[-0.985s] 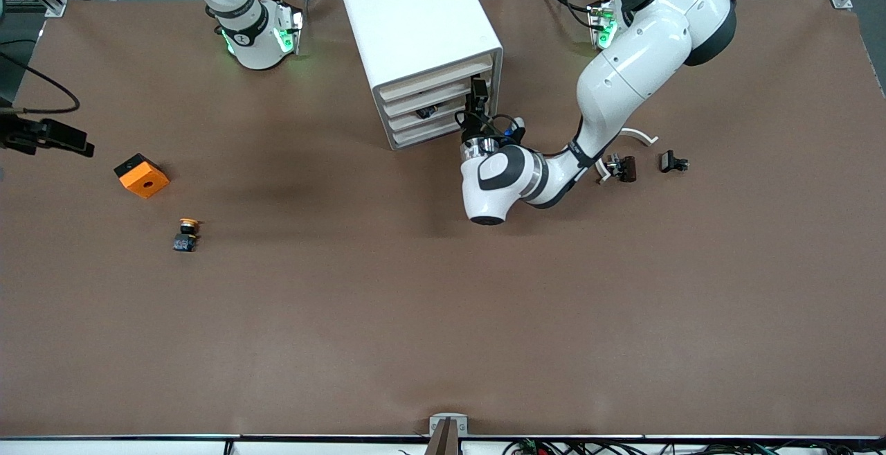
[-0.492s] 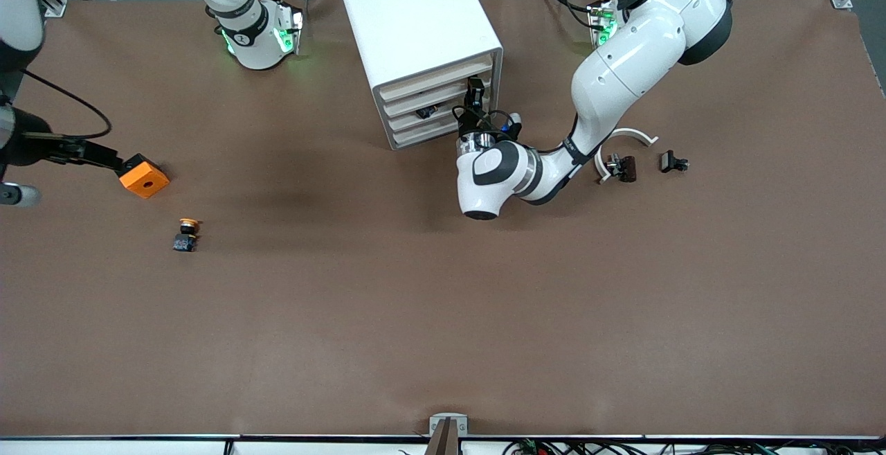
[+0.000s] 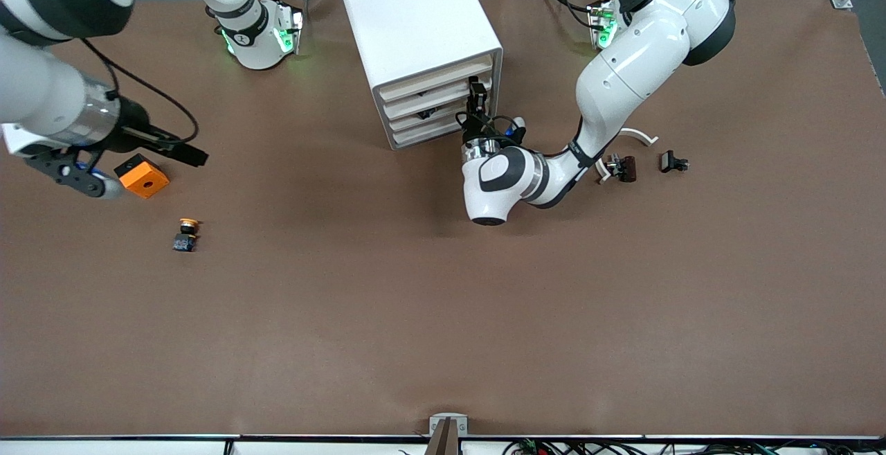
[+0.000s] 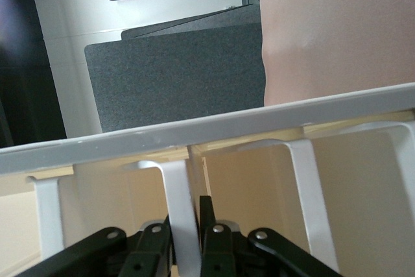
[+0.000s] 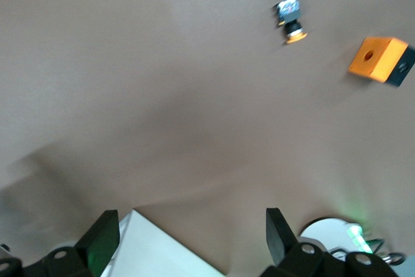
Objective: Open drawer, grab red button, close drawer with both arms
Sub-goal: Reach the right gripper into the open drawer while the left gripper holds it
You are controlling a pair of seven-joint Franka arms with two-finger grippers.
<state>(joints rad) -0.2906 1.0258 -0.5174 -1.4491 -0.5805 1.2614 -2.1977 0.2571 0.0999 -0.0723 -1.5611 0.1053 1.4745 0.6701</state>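
Observation:
The white cabinet stands at the robots' side of the table, its four beige-fronted drawers all pushed in. My left gripper is at the cabinet front, at the end toward the left arm. In the left wrist view it is shut on a white drawer handle. I cannot tell which drawer the handle belongs to. My right gripper hangs open over the table beside an orange cube, and its fingers stand wide apart, holding nothing. The button is visible.
A button with an orange-yellow cap lies nearer the front camera than the cube, and shows in the right wrist view with the cube. Small black parts and a white curved piece lie toward the left arm's end.
My left gripper has shut on the drawer handle. The right arm has swung in from the table's edge and now hangs over the orange cube.

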